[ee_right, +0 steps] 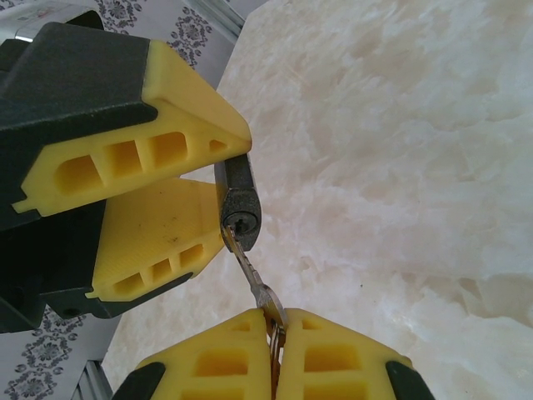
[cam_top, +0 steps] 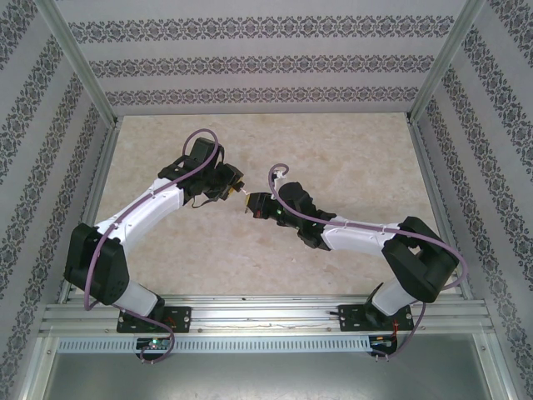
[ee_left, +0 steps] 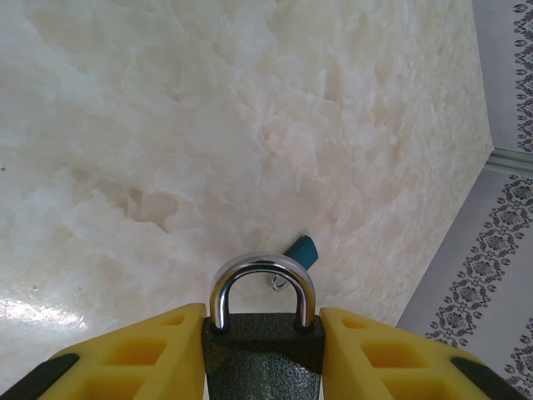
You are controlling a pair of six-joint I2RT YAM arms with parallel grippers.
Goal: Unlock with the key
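A dark padlock [ee_left: 262,354] with a closed silver shackle [ee_left: 223,292] sits between the yellow fingers [ee_left: 141,354] of my left gripper [ee_left: 262,333], which is shut on its body. In the right wrist view the padlock's underside [ee_right: 241,200] faces the camera with its keyhole [ee_right: 241,222]. My right gripper [ee_right: 276,317] is shut on the head of a silver key [ee_right: 252,275]. The key's tip touches the left edge of the keyhole, and I cannot tell if it is in. From above, the left gripper [cam_top: 235,185] and right gripper [cam_top: 255,203] meet mid-table.
The beige marbled tabletop [cam_top: 350,158] lies below both arms. Patterned walls [cam_top: 266,62] and metal frame posts [cam_top: 79,62] enclose it. A small teal piece [ee_left: 303,248] and a wire ring show just behind the shackle.
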